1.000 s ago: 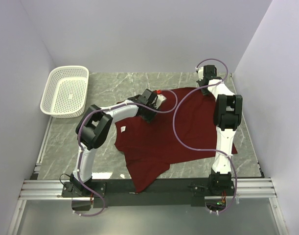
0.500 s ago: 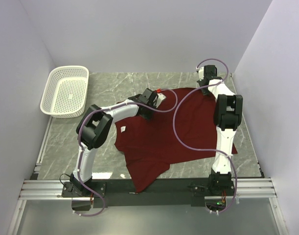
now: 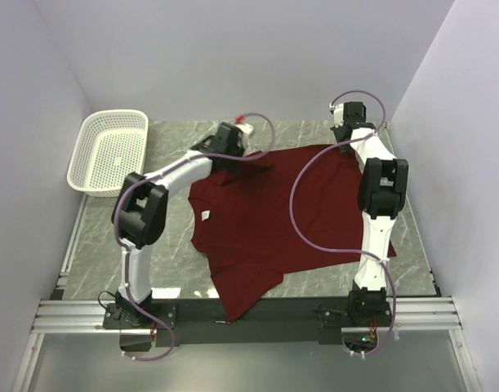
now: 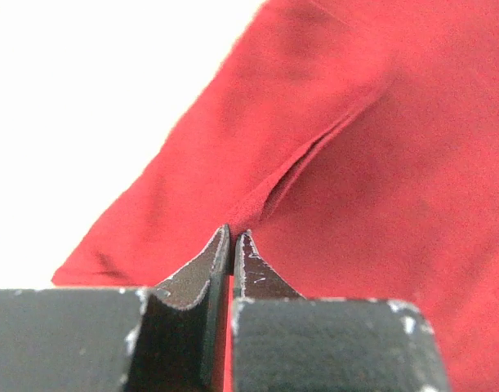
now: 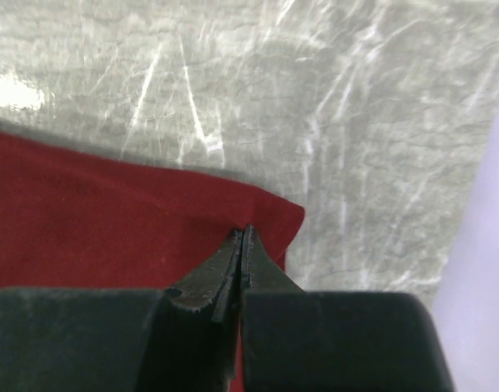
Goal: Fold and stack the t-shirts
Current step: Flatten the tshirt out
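Covering much of the one marble table [image 3: 110, 245], a single dark red t-shirt [image 3: 274, 220] lies rumpled, its near corner hanging past the edge. One white basket [image 3: 76, 167] sits far left. Two tools: the left tool [image 4: 233, 238] pinches a raised fold, and the right tool [image 5: 243, 233] pinches a far corner.

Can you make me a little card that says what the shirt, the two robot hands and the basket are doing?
t-shirt: dark red, lying open and rumpled on the table, not folded yet
left hand: shut, pinching the t-shirt's far left edge
right hand: shut, pinching the t-shirt's far right corner
basket: white, at the table's far left corner, not touching the t-shirt
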Controlling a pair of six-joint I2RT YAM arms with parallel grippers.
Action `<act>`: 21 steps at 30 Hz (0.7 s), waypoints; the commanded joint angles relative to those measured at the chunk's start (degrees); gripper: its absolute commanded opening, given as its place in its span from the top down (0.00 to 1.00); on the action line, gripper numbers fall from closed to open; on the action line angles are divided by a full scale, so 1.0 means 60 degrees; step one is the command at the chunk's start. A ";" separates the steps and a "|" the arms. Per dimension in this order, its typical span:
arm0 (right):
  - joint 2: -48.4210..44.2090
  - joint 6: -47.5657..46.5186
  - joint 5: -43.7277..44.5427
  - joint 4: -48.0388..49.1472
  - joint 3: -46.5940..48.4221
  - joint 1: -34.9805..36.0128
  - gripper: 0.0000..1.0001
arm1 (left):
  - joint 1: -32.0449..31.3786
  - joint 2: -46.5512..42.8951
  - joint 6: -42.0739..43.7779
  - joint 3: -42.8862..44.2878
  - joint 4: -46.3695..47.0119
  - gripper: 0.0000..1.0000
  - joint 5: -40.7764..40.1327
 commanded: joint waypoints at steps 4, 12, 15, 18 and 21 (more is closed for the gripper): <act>-0.1417 0.0163 -0.0252 0.0286 0.0039 -0.0373 1.00 | 0.1247 -0.1074 -0.0666 0.0077 0.0658 1.00 0.0133; -0.2501 0.0061 -0.1014 0.0578 -0.1161 -0.0900 1.00 | 0.1600 -0.2302 -0.0651 -0.0846 0.1244 0.99 0.0294; -0.3043 0.0046 -0.1526 0.0857 -0.1777 -0.1076 1.00 | 0.1585 -0.2830 -0.0578 -0.1081 0.1595 1.00 0.0382; -0.3322 0.0075 -0.1980 0.0887 -0.2085 -0.1193 1.00 | 0.1585 -0.3342 -0.0315 -0.1213 0.1932 1.00 0.0543; -0.3425 0.0046 -0.2288 0.0770 -0.2232 -0.1208 1.00 | 0.1585 -0.3710 0.0022 -0.1082 0.1963 1.00 0.0850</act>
